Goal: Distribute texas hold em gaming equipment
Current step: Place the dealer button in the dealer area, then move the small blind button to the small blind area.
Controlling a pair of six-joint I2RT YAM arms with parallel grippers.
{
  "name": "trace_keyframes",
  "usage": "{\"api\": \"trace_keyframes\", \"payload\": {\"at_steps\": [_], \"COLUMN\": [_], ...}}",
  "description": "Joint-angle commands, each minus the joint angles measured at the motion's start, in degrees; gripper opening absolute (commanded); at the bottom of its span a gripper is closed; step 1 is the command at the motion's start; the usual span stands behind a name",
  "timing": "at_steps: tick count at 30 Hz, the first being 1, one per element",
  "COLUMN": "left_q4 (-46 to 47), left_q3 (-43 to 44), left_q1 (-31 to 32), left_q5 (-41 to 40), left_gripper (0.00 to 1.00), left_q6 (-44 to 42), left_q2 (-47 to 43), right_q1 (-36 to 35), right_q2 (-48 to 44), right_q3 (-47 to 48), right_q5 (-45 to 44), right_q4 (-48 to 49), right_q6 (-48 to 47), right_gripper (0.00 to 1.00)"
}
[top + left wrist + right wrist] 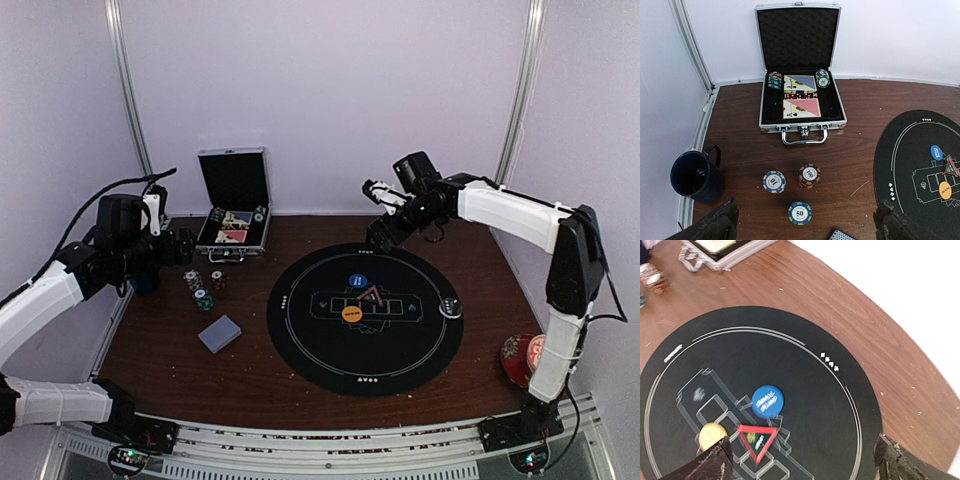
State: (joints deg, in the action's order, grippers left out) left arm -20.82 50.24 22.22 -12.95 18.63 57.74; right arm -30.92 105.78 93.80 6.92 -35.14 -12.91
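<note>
Both tools released, nothing held: left tool (183, 247) near the three chip stacks (809, 175) on the tabletop (160, 350), card deck (220, 333) just beside them; right tool (380, 236) above the mat (420, 350) w/ button discs (767, 401). Chips prob. stiff & slick, stacks topple easily, so pinch low across the rim

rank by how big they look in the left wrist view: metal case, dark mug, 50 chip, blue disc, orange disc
1. metal case
2. dark mug
3. 50 chip, though it lies nearer the camera than the discs
4. blue disc and orange disc look alike, so not ranked
</note>
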Motion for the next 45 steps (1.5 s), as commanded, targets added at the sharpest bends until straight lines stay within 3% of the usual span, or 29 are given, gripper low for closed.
{"api": "trace_keyframes", "payload": {"at_steps": [1, 9, 22, 45], "left_q4": [2.6, 2.6, 2.5, 2.6], "left_q3": [-0.3, -0.3, -0.3, -0.3], "left_q1": [-0.2, -0.3, -0.3, -0.3], "left_q5": [-0.9, -1.0, -1.3, -1.4], "left_gripper": [0.98, 0.98, 0.98, 0.98], "left_q6": [0.3, 0.2, 0.1, 0.1], "left_q2": [-0.7, -0.5, -0.4, -0.9], "right_q1": [-1.0, -3.9, -4.4, -3.2], "right_q2": [8.8, 18.3, 23.3, 28.8], "right_q3": [7.5, 15.1, 12.8, 12.8], "right_q5": [-2.2, -2.3, -3.9, 3.1], "right_q4": [-3.1, -6.0, -3.8, -6.8], "right_q6": [5.9, 7.9, 9.9, 11.2], "right_gripper": [1.0, 1.0, 0.97, 0.87]}}
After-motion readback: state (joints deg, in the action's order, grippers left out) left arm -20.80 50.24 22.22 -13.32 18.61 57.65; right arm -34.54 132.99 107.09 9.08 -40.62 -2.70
